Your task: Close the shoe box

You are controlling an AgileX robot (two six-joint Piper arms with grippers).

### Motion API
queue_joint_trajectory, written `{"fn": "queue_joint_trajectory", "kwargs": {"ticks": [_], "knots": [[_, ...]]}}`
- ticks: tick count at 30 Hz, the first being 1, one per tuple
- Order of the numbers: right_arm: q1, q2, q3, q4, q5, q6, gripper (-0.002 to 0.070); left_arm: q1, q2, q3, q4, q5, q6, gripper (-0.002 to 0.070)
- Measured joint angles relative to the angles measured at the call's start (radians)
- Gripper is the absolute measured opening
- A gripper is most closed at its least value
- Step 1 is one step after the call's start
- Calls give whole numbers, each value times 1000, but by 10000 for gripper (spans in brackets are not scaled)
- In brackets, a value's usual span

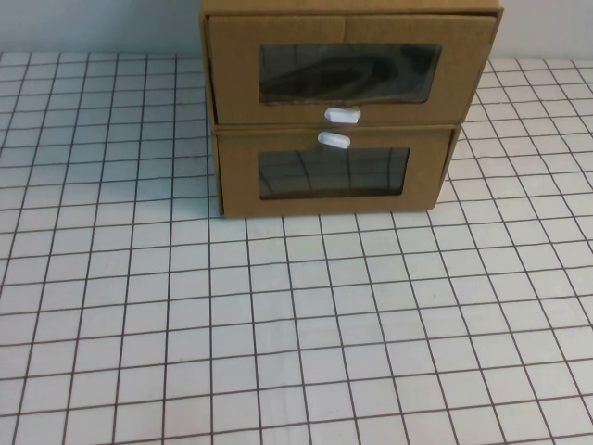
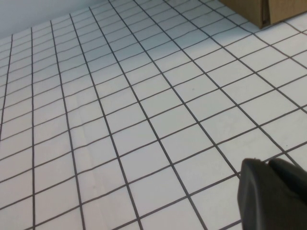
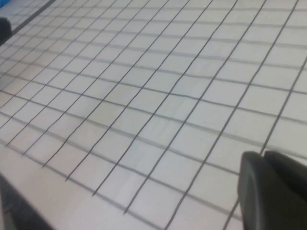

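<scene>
The shoe box (image 1: 347,69) is the upper of two stacked brown cardboard drawers at the back of the table. It has a clear window and a white pull tab (image 1: 342,115) at its front's bottom edge. Its front looks wider than the one below and seems to stand slightly forward. Neither arm shows in the high view. My left gripper (image 2: 266,162) hangs shut and empty above the gridded table, far from the box, whose corner (image 2: 249,9) shows in the left wrist view. My right gripper (image 3: 263,154) is also shut and empty above the table.
The matching lower drawer (image 1: 334,176) has its white tab (image 1: 334,140) at the top edge. The white gridded table (image 1: 278,324) stretches in front of the boxes. A table edge (image 3: 14,206) and a dark object (image 3: 4,28) show in the right wrist view.
</scene>
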Motion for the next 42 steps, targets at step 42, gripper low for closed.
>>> {"fn": "queue_joint_trajectory", "kwargs": {"ticks": [42], "knots": [[-119, -77, 127, -746, -395, 595, -13, 0, 0, 0, 3, 4, 0, -5]]}}
